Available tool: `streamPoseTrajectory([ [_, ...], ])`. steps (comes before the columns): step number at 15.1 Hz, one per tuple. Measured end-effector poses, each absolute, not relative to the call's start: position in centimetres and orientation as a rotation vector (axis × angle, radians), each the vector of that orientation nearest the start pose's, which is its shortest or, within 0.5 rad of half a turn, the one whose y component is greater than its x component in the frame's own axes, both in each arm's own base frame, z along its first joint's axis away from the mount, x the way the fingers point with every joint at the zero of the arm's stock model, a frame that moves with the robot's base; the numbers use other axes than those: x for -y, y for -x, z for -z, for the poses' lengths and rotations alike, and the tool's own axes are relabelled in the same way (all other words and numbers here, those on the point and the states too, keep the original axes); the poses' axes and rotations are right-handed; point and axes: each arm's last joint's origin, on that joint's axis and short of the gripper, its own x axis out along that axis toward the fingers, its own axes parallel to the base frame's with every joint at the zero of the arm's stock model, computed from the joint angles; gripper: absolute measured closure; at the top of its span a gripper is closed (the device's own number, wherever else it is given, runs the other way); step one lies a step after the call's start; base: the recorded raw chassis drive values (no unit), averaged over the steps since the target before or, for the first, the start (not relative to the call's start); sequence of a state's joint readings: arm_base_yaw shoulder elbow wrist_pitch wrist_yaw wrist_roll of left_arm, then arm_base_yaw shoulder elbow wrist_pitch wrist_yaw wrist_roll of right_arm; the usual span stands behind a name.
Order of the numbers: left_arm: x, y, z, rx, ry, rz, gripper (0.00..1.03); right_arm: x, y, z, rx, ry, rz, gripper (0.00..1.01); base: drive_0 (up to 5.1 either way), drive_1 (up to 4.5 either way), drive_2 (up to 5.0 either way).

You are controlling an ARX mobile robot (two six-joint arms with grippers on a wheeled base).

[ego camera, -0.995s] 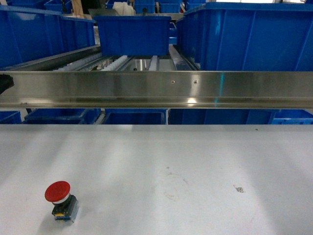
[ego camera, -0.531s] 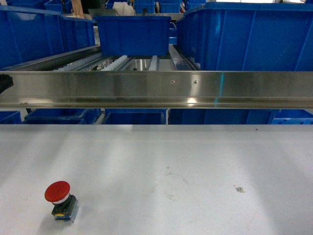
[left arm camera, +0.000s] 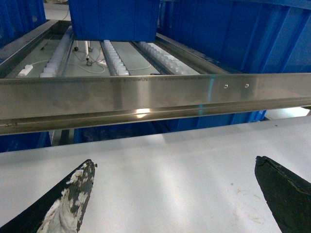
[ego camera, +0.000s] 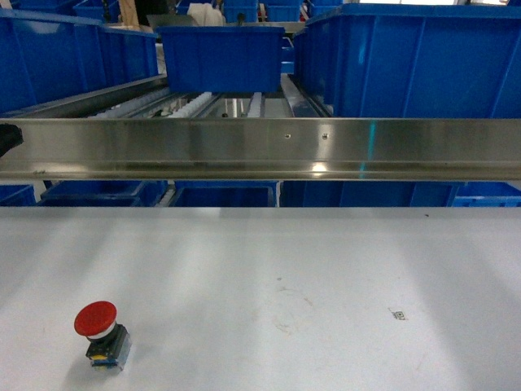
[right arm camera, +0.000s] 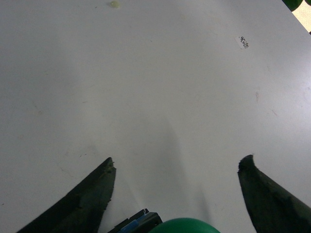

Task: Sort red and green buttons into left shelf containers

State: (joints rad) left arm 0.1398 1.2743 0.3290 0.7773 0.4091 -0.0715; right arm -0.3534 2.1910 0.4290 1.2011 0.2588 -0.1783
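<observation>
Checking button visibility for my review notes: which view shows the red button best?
The head view: the red button stands whole on the white table, near the lower left. The left wrist view shows only table and shelf rail; the right wrist view shows a green button instead.

A red button (ego camera: 98,331) with a wide mushroom cap stands near the front left corner of the white surface (ego camera: 326,269). The cap sits on a white collar over a dark block with a bit of blue and yellow at its base, and the whole thing leans slightly. A green button (right arm camera: 184,226), domed and glossy, peeks in at the bottom edge of the right wrist view, beside a dark block with a blue part; containers (ego camera: 220,57) are blue bins on the shelf behind
</observation>
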Motion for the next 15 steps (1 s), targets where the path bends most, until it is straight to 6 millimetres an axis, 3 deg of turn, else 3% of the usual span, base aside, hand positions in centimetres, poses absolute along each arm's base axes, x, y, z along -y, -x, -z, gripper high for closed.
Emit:
streamPoseTrajectory([
  [8,-2.04,-22.73,-17.68,-0.172,0.117,0.263,0.05,9.93,-24.78,-1.55,-0.62,0.141,0.544,0.55,0.0,0.0,0.0],
  [10,-2.04,-22.73,-17.68,-0.171,0.117,0.263,0.05,9.97,-24.86,-1.61,-0.614,0.144,0.545,0.72,0.0,0.0,0.0],
  [15,-2.04,-22.73,-17.68,-0.172,0.117,0.263,0.05,9.42,-24.18,-2.48,-0.618,0.138,0.507,0.72,0.0,0.0,0.0],
])
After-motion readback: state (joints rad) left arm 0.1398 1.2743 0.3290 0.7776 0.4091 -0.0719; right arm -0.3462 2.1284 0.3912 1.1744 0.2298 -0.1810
